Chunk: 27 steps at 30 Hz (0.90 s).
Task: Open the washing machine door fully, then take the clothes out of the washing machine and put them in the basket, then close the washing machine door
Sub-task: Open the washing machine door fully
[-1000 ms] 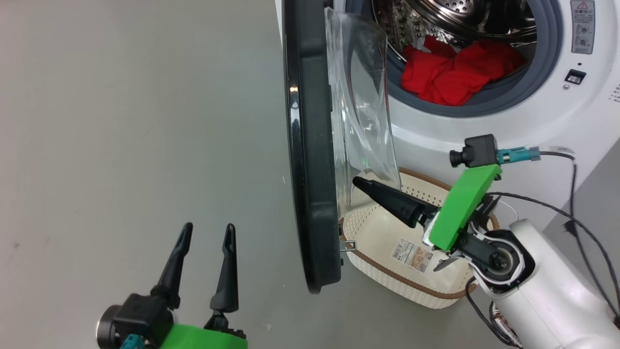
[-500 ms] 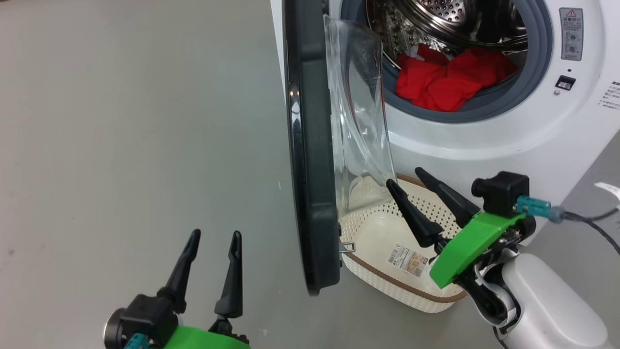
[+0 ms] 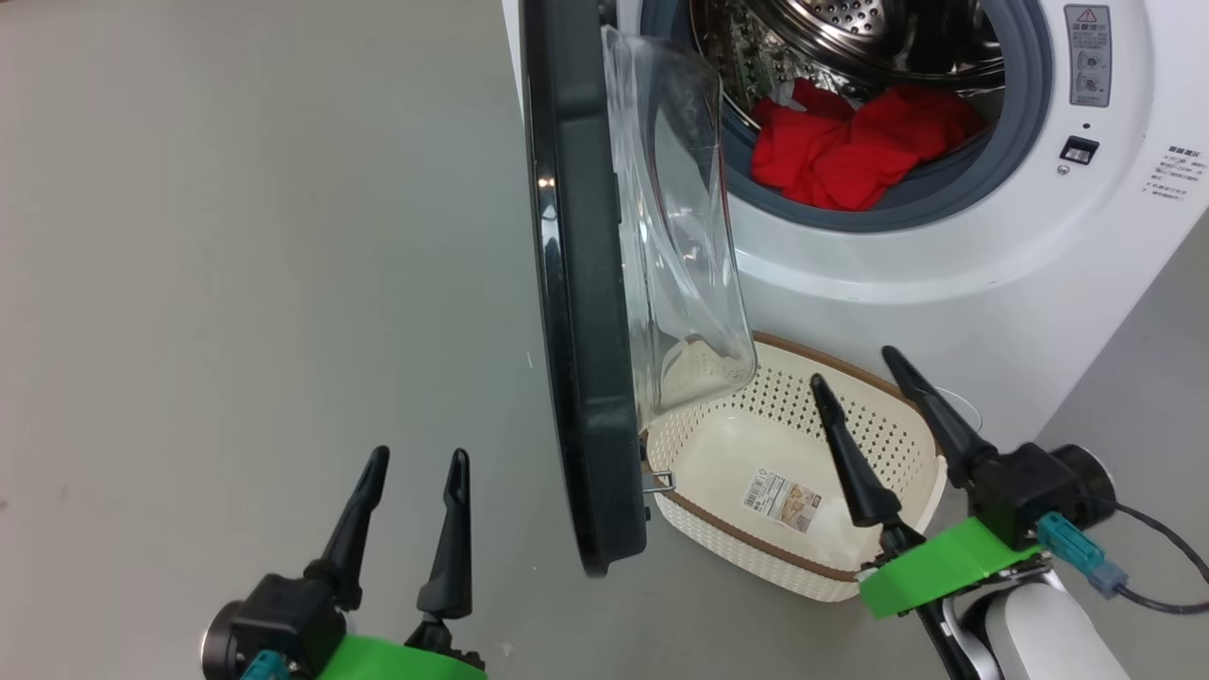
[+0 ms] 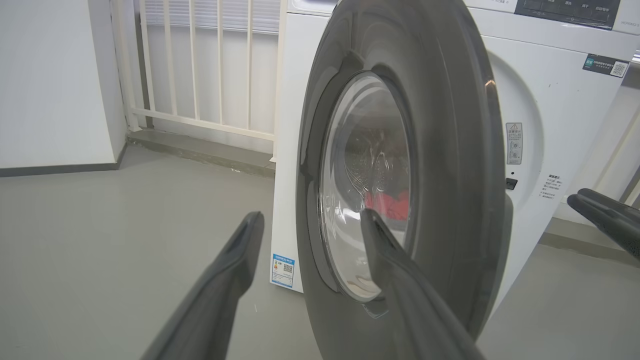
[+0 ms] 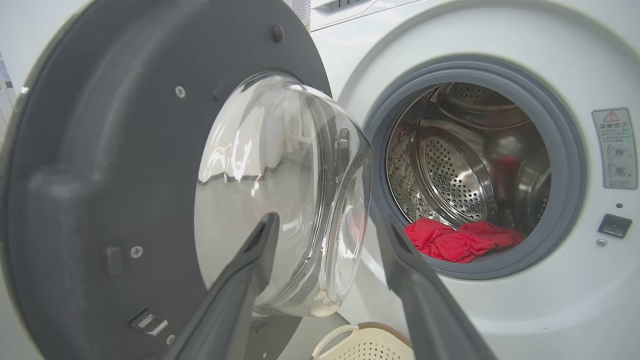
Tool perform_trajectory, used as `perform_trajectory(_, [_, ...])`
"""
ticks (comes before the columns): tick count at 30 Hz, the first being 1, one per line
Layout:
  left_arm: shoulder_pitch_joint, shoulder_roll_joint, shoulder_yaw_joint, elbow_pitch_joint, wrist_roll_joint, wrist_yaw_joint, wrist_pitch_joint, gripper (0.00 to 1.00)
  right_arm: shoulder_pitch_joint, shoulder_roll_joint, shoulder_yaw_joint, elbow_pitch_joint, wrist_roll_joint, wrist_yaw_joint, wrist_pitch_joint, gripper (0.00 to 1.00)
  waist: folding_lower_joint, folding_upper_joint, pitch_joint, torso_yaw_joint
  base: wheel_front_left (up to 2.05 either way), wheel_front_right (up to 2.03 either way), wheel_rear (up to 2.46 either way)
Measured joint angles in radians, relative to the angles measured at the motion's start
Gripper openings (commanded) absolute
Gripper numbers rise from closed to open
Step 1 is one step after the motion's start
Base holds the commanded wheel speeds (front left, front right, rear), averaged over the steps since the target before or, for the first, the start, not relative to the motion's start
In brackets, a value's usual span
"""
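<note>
**Head view, near to far.**

**Left tool** [image 3: 419,456]: at lower left over the bare grey floor [image 3: 236,236]. Its 2 dark fingers stand apart and hold nothing. It sits on the outer side of the door [image 3: 576,331], apart from it.

**Right tool** [image 3: 853,366]: at lower right. Its 2 fingers are spread wide and empty, with the tips above the right half of the basket [image 3: 784,406]. Whether they touch the basket cannot be told.

**Basket**: on the floor just before the machine [image 3: 945,283], beside the door's inner face. Its cream bottom shows 1 sticker [image 3: 779,496].

**Door**: swung out and seen edge-on, roughly square to the machine's front. A small metal latch [image 3: 658,482] juts from its near edge. The clear glass bowl [image 3: 675,217] bulges toward the right tool's side, and its near end overlaps the basket's far left corner in this view. In the right wrist view the dark grey inner face and the bowl lie left of the open mouth. In the left wrist view the glossy outer rim faces the left tool.

**Machine**: white, with the grey-blue gasket [image 3: 1001,161] ringing the open mouth and the steel drum [image 3: 850,28] behind it.

**Clothes** [image 3: 850,151]: a red heap inside the drum, low at the front and resting against the gasket's lower lip. In the left wrist view it shows through the door glass as a red patch.
</note>
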State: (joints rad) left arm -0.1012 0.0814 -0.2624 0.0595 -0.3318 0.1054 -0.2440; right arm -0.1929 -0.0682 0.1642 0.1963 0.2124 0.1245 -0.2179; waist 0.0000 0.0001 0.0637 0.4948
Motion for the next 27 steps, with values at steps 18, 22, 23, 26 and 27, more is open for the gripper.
perform_trajectory(18, [0.000, -0.001, 0.001, -0.001, 0.003, 0.001, -0.006, 1.00, 0.196, 0.015, -0.029, -0.111, 0.016, 0.000, -0.037, 1.00, 0.0000, 0.0000, -0.009, -0.024, 0.00, 0.00, 0.00])
perform_trajectory(22, [0.000, -0.001, 0.002, -0.001, 0.005, 0.001, -0.006, 1.00, 0.196, 0.016, -0.020, -0.106, 0.017, 0.000, -0.037, 1.00, 0.0000, -0.0001, -0.011, -0.030, 0.00, 0.00, 0.00])
perform_trajectory(23, [0.000, -0.001, 0.002, -0.002, 0.005, 0.001, -0.006, 1.00, 0.196, 0.016, -0.020, -0.105, 0.017, 0.000, -0.037, 1.00, 0.0000, 0.0000, -0.012, -0.031, 0.00, 0.00, 0.00])
perform_trajectory(26, [0.000, -0.001, 0.001, -0.001, 0.005, 0.001, -0.006, 1.00, 0.196, 0.016, -0.020, -0.103, 0.025, 0.000, -0.037, 1.00, 0.0000, 0.0000, -0.011, -0.033, 0.00, 0.00, 0.00])
perform_trajectory(27, [0.000, -0.001, 0.001, -0.001, 0.005, 0.001, -0.006, 0.89, 0.195, 0.016, -0.020, -0.102, 0.025, 0.000, -0.037, 1.00, 0.0000, 0.0000, -0.011, -0.034, 0.00, 0.00, 0.00])
